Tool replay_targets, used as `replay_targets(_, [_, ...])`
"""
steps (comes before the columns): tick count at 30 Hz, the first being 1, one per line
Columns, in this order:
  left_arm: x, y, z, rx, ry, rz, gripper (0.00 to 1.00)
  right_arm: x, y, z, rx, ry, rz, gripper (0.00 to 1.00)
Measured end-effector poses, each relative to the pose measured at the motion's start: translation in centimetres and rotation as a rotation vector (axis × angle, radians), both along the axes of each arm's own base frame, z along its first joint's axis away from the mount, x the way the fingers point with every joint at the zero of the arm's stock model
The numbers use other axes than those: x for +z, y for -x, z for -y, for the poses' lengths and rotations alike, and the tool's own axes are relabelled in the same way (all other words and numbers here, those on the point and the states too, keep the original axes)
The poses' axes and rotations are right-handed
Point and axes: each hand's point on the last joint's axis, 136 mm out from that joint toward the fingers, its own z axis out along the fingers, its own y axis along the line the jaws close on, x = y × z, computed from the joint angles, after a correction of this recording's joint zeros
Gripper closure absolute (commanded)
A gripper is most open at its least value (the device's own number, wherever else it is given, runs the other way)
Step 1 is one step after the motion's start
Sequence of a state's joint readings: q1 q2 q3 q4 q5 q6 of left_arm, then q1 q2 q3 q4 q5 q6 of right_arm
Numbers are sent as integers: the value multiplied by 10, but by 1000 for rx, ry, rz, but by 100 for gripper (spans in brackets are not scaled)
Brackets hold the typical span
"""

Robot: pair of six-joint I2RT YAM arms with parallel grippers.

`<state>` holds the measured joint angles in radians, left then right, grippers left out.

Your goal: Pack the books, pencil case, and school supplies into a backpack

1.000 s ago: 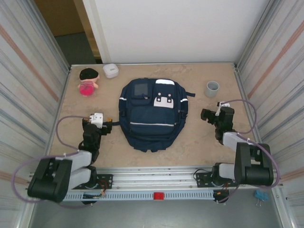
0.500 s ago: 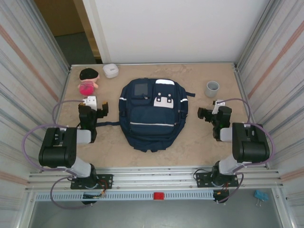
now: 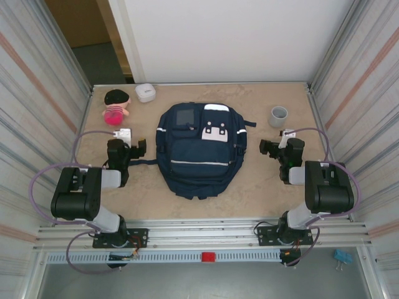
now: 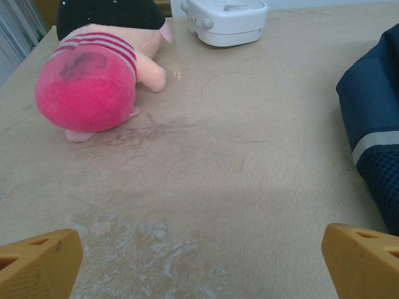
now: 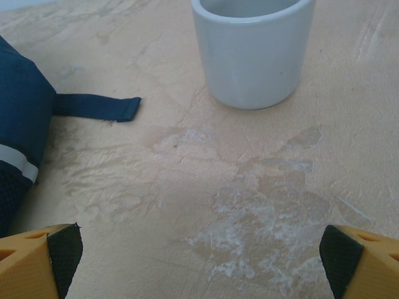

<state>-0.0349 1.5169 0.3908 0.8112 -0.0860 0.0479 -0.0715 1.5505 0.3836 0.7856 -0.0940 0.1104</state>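
Navy backpack [image 3: 201,149] between left hand [image 3: 138,148] and right hand [image 3: 267,148], both released, empty.

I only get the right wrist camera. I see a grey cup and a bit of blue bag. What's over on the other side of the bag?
Observer: In the top view, a pink plush toy with a dark head lies on the table, near its far left corner.
Operator: Cool! Anything next to it?
Observer: A small white rounded box sits to its right by the back edge, apart from the toy.
Operator: Is the other arm holding anything?
Observer: No. The left gripper has its jaws open over bare table, pointing toward the toy.
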Motion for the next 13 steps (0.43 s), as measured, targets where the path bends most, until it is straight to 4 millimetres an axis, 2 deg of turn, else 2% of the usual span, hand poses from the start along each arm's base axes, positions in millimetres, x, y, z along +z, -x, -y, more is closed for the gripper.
replay_targets(13, [0,0,2,-10,5,-2,1,0,0,0,0,0,0,1])
